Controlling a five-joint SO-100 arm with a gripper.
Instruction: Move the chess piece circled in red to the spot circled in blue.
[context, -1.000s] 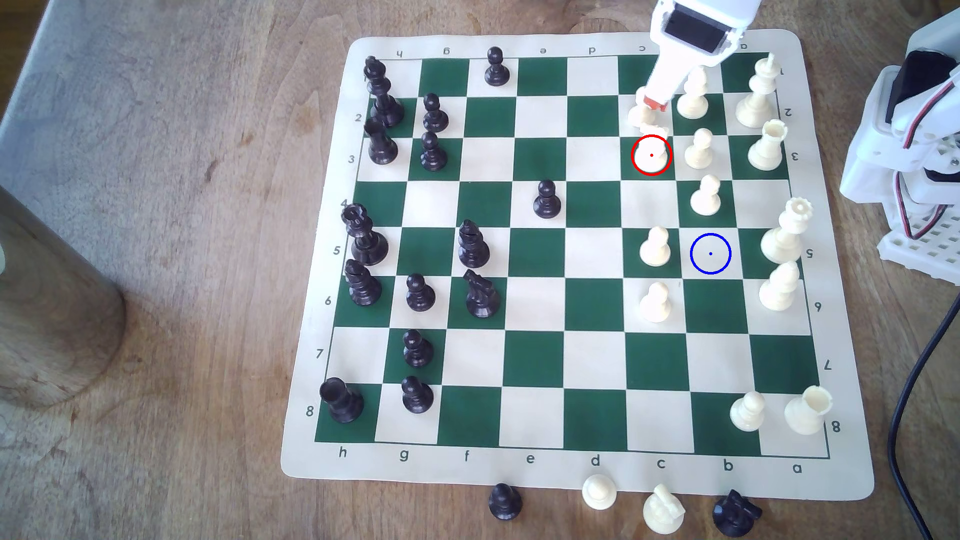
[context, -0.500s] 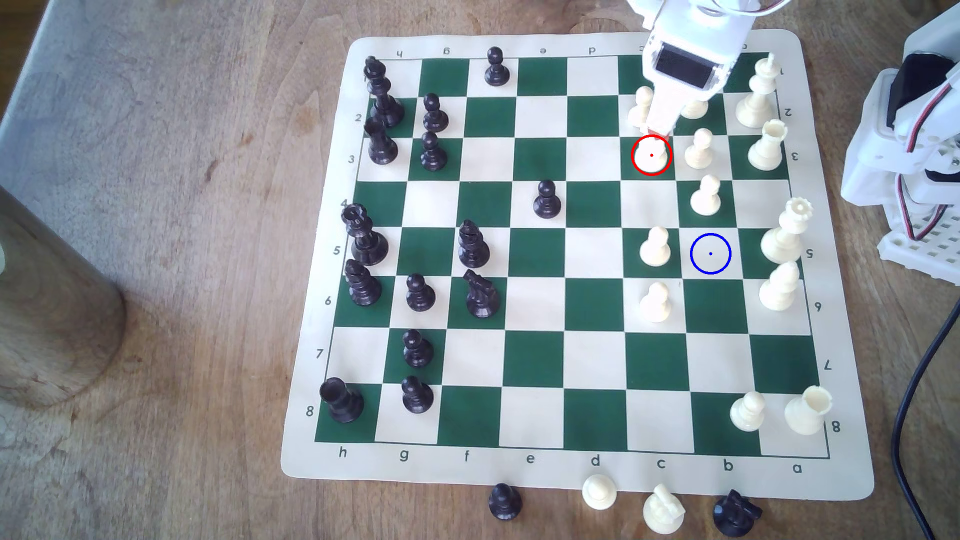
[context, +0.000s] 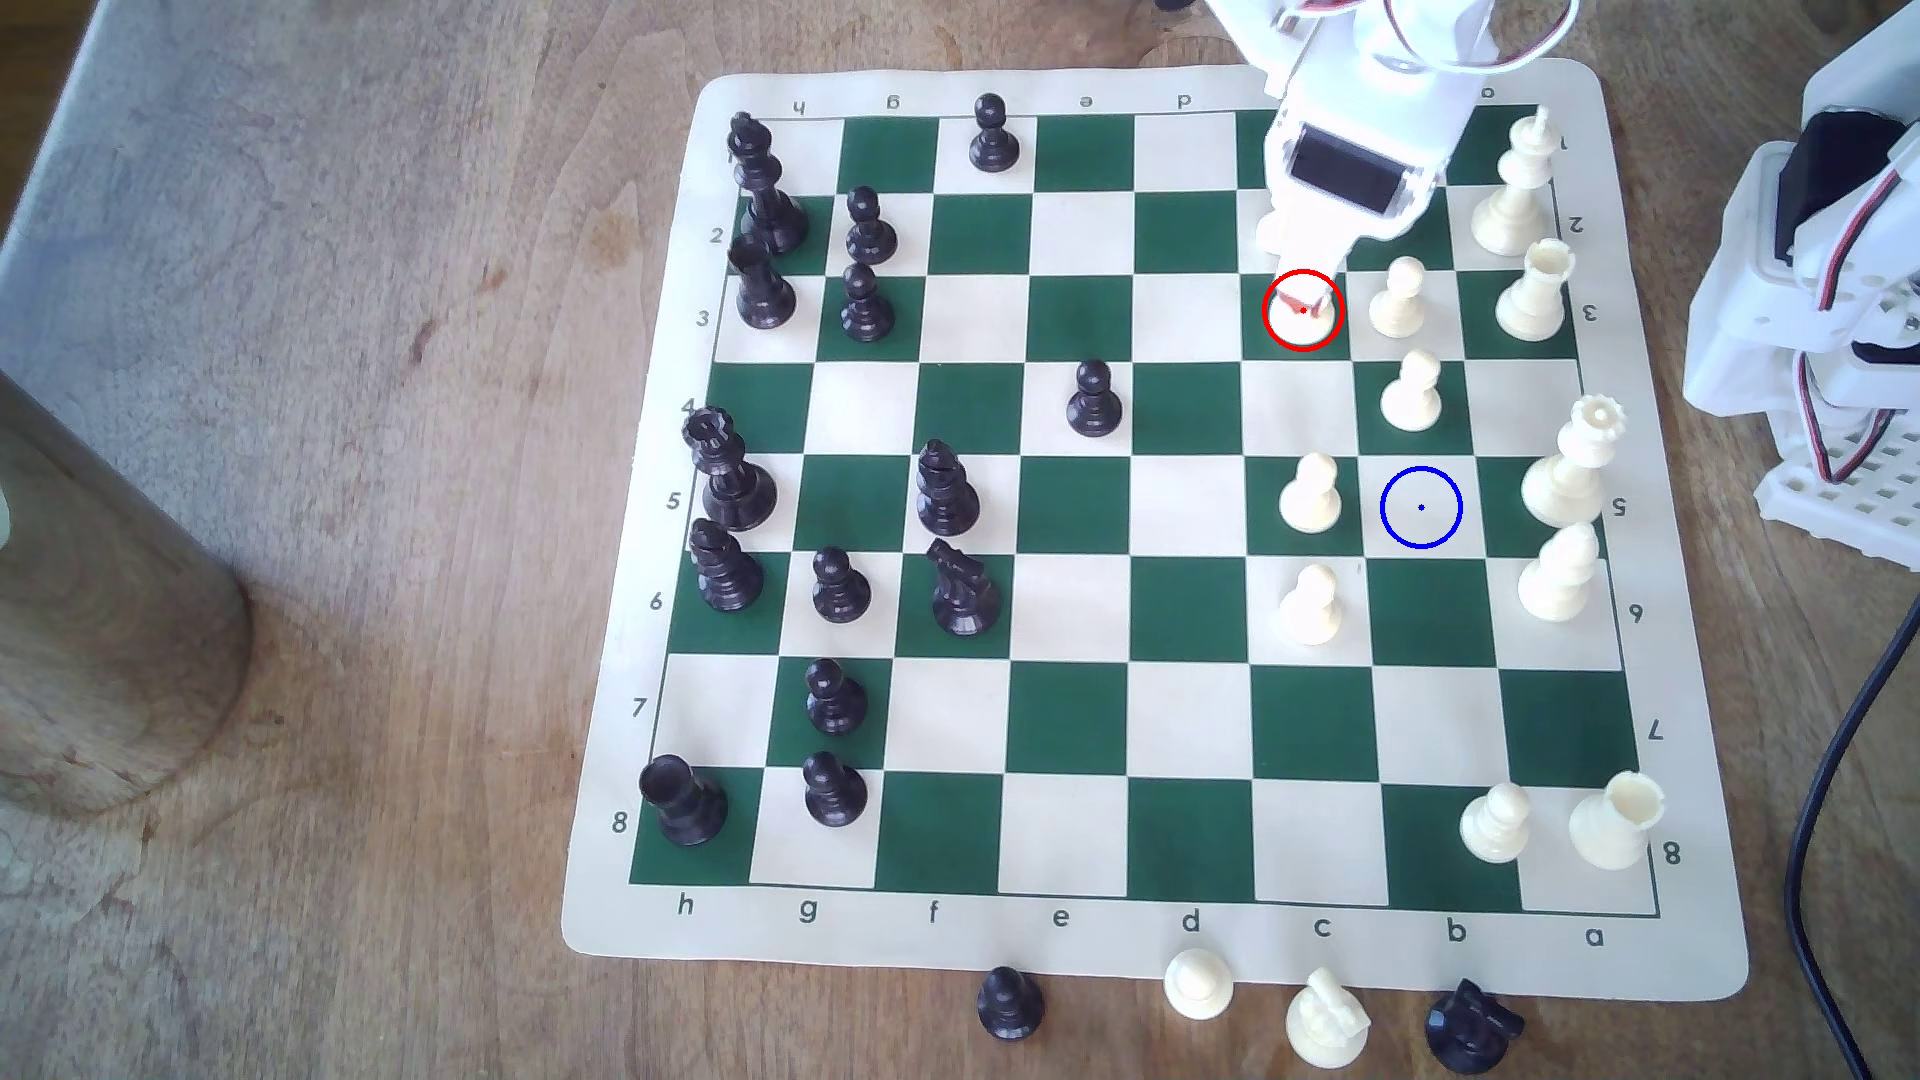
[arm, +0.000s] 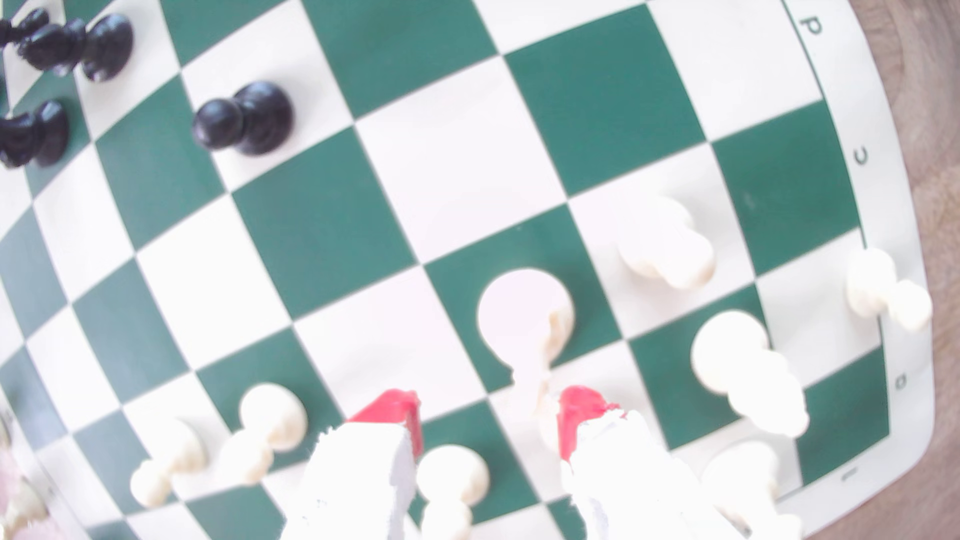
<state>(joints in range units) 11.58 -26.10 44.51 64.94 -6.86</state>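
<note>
Cream plastic knight (context: 1303, 324) on green square | red-tipped tool (arm: 488, 415) spread astride its head

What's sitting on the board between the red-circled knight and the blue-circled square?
In the exterior view, no piece stands on the straight line from the knight to the blue-ringed square; a cream pawn stands just beside it.

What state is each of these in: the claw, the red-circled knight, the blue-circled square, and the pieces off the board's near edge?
Claw: open, red tips on either side of the knight's head, not closed on it.
Red-circled knight: upright on its green square, not lifted.
Blue-circled square: vacant.
Off-board cream pawn: upright.
Off-board cream knight: upright.
</note>
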